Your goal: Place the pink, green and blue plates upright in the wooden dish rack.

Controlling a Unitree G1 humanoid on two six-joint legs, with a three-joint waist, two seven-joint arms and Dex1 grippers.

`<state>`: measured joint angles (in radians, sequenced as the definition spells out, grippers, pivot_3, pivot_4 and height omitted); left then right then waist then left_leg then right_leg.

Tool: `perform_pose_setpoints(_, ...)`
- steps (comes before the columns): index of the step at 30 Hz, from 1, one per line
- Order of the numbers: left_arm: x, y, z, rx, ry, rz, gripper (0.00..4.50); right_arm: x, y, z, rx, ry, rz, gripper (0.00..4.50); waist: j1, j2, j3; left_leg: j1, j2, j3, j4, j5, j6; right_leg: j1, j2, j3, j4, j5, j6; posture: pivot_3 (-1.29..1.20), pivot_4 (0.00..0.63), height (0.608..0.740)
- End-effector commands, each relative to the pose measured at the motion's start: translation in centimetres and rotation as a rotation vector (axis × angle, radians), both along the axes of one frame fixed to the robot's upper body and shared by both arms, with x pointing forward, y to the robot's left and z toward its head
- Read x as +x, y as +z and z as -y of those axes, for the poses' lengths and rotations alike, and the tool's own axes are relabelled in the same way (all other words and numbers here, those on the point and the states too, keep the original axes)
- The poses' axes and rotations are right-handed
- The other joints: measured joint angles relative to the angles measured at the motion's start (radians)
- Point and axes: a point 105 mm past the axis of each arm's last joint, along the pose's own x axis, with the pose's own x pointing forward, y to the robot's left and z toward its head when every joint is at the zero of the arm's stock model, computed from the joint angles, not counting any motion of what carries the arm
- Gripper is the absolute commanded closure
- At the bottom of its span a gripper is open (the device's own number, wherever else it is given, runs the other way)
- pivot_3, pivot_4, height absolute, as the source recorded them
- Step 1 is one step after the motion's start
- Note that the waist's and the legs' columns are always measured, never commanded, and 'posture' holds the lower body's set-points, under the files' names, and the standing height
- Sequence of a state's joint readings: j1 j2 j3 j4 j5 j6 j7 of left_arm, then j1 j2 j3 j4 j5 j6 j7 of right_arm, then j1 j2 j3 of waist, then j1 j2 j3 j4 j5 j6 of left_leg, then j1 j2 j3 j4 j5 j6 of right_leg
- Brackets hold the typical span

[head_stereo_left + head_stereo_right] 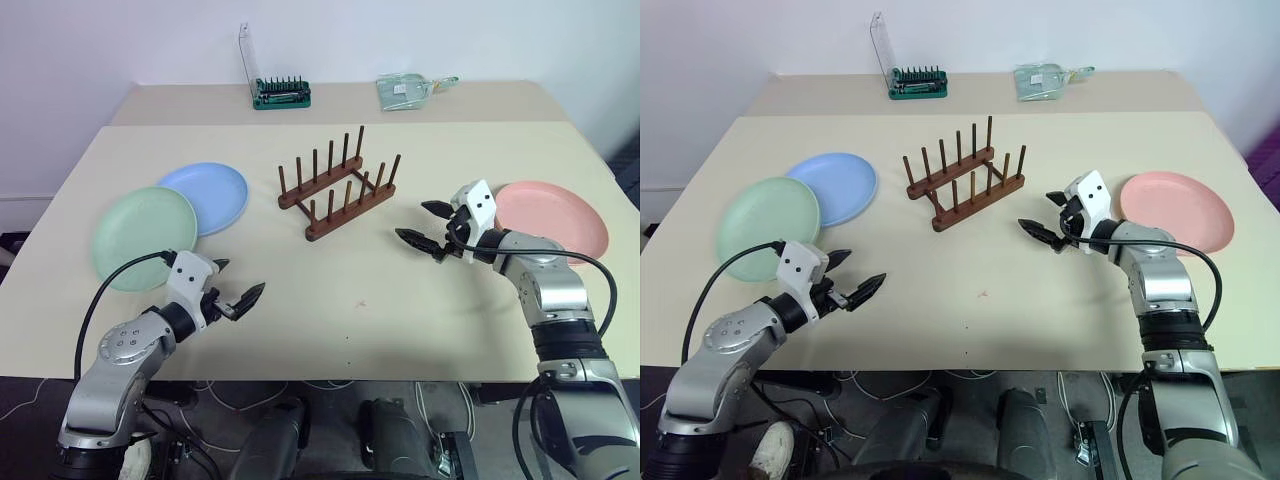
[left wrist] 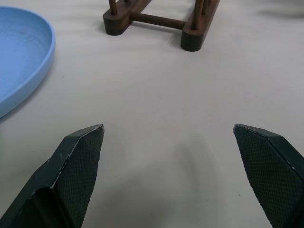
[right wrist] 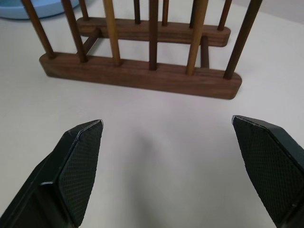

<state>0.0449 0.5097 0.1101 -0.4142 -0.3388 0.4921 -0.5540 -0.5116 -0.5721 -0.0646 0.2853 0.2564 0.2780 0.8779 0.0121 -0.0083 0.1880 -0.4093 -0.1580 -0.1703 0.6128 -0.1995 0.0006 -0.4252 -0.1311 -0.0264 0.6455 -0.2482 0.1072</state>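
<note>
While our left gripper (image 1: 238, 297) and right gripper (image 1: 427, 224) gape empty and the pink plate (image 1: 552, 218), green plate (image 1: 144, 236) and blue plate (image 1: 206, 195) lie flat around the wooden dish rack (image 1: 340, 185), we risk a thin rim slipping.

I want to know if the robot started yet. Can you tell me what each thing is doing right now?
pink plate: flat on the table, untouched.
green plate: flat, its rim lying over the blue plate's edge.
blue plate: flat on the table.
wooden dish rack: upright, no plates in it.
left gripper: open, holding nothing.
right gripper: open, holding nothing, pointing at the rack.
</note>
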Motion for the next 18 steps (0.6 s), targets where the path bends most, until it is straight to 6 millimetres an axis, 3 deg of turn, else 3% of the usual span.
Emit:
perform_pose_setpoints(1,-0.1,0.9,0.4,-0.003,-0.025,0.034,0.00,-0.4,1.4,0.2,-0.007,0.002,0.057,0.07,-0.001,0.000,0.000,0.000,0.000,0.000,0.000,0.000,0.000,0.000,0.000,0.000,0.000,0.000,0.000,0.00,0.150,0.740)
perform_pose_setpoints(9,0.0,0.8,1.3,-0.014,-0.065,0.025,0.00,-0.8,1.3,-0.3,-0.006,0.013,0.050,0.07,-0.001,0.000,0.000,0.000,0.000,0.000,0.000,0.000,0.000,0.000,0.000,0.000,0.000,0.000,0.000,0.00,0.150,0.740)
perform_pose_setpoints(18,1.6,-0.1,3.3,-0.001,-0.135,-0.003,0.00,-1.5,0.6,-2.0,0.014,0.052,0.035,0.07,0.000,0.000,0.000,0.000,0.000,0.000,0.000,0.000,0.000,0.000,0.000,0.000,0.000,0.000,0.000,0.00,0.150,0.740)
